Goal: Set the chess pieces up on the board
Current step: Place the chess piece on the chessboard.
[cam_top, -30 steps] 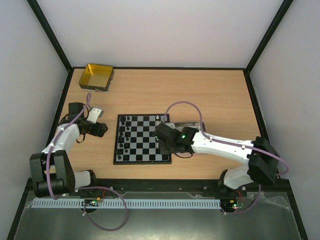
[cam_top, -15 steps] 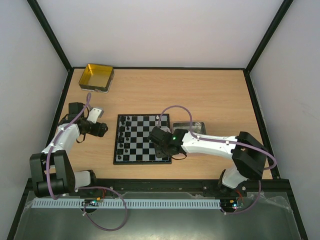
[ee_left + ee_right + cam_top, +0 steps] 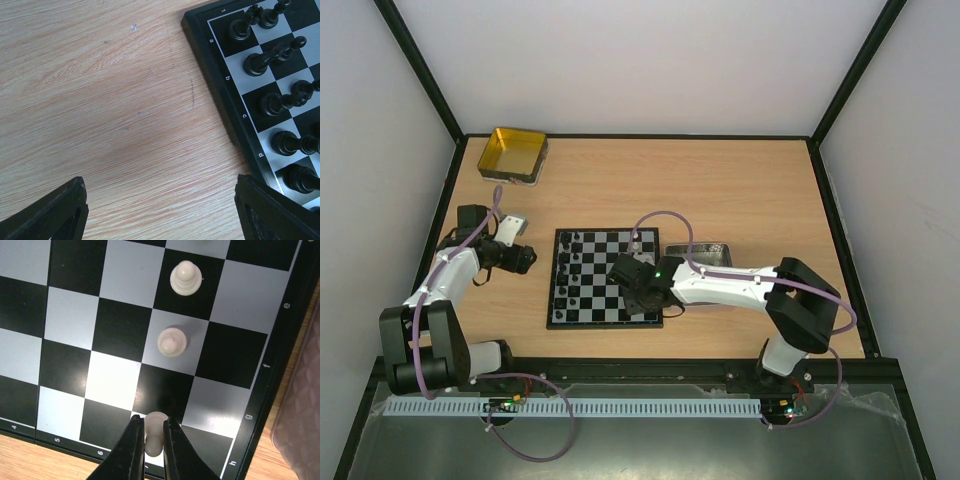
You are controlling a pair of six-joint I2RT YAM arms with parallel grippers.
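Observation:
The checkered board [image 3: 590,280] lies in the middle of the table. Several black pieces [image 3: 572,270] stand along its left columns and show in the left wrist view [image 3: 262,57]. My right gripper [image 3: 150,437] is shut on a white pawn [image 3: 155,432] and holds it over the board's near right squares; in the top view the gripper [image 3: 638,298] sits over that corner. Two more white pawns [image 3: 172,341] stand on the squares beyond it. A white piece [image 3: 638,236] stands at the board's far right edge. My left gripper [image 3: 160,210] is open over bare wood left of the board [image 3: 225,105].
A silver metal tray [image 3: 705,252] lies right of the board, partly under the right arm. A yellow square tin [image 3: 513,154] stands at the far left corner. Black frame rails bound the table on its sides and near edge.
My right arm has moved left and toward the near edge, bringing the gripper from the tray side over the board's near right corner. The left arm has not moved.

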